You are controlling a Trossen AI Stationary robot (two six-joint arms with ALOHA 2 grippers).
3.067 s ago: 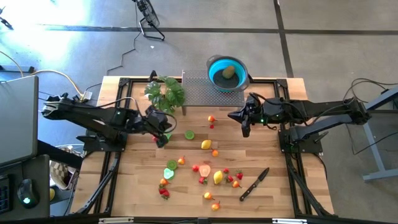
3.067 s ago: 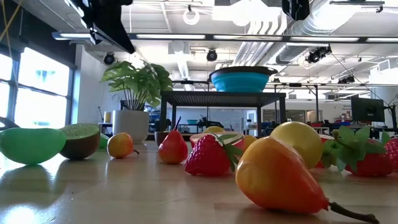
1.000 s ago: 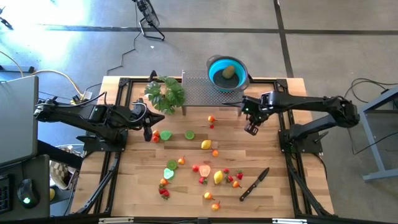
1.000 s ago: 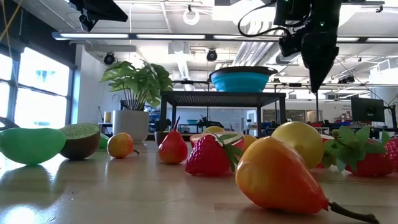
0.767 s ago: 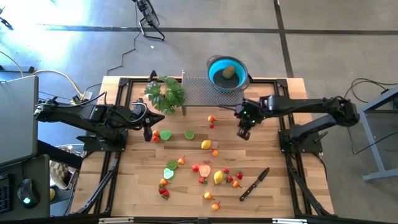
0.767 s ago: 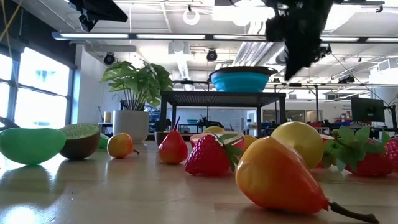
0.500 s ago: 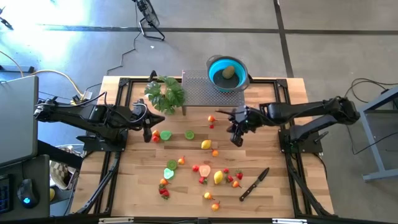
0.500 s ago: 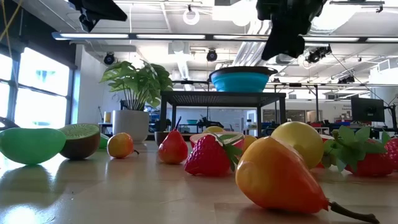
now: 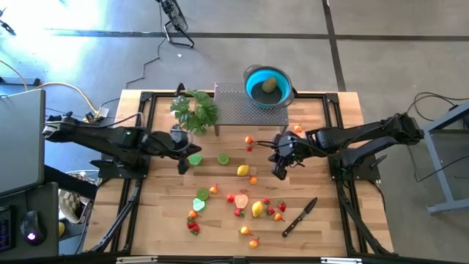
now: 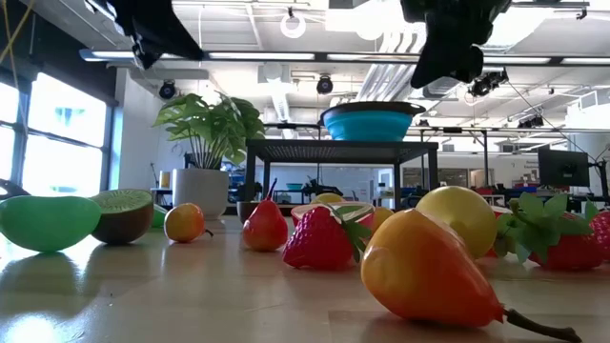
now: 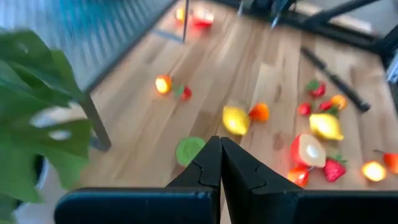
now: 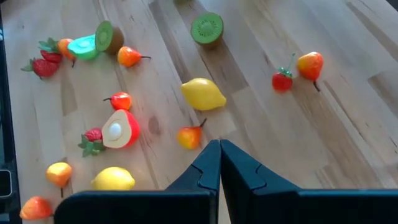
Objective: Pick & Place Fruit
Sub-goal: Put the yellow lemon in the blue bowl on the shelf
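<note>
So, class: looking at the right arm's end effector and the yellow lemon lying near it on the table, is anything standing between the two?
Nothing visible. The right end effector, shut, hangs above bare wood; the lemon lies beside it, with only a small orange fruit nearby, off the direct line.

Lab or workshop: exposed ceiling ducts (image 10: 419, 43), concrete floor (image 9: 381, 59), monitors (image 10: 562, 168).

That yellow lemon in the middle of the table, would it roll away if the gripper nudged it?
Probably a little. The lemon is rounded and lies on bare, flat wood, so a nudge would likely roll or spin it. Its pointed ends may make it wobble and stop soon. Its smooth skin looks slippery, so it might slide instead.
</note>
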